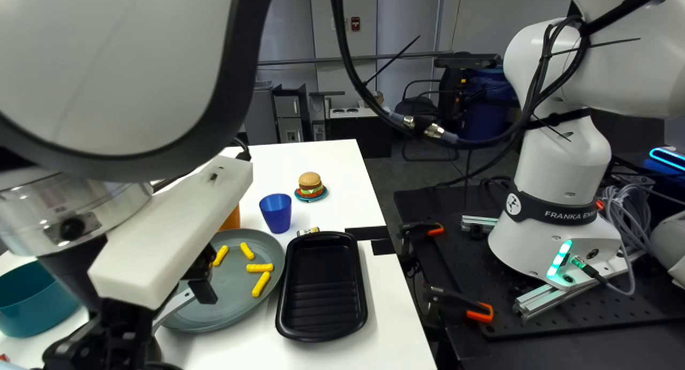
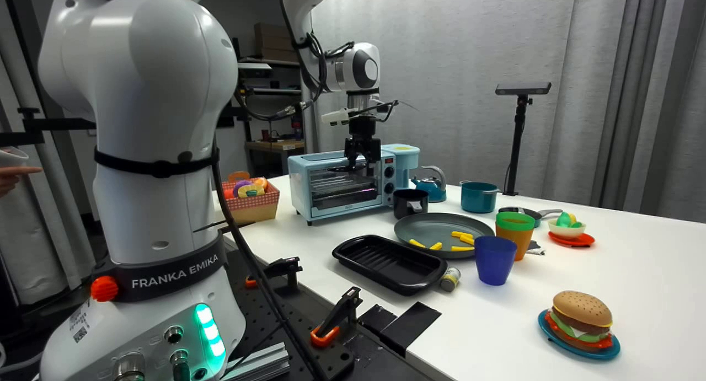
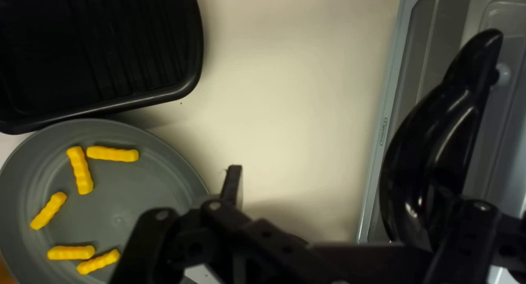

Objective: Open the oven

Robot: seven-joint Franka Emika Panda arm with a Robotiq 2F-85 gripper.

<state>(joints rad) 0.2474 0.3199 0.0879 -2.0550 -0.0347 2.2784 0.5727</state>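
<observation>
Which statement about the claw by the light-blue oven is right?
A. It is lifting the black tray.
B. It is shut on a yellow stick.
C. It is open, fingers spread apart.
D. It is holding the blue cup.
C: in the wrist view the claw has its fingers wide apart; the yellow sticks lie on the grey plate, the black tray and blue cup on the table.

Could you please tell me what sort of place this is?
Probably a robotics lab: a Franka arm, a camera-like bar on a black stand, and a toy-looking hamburger.
</observation>
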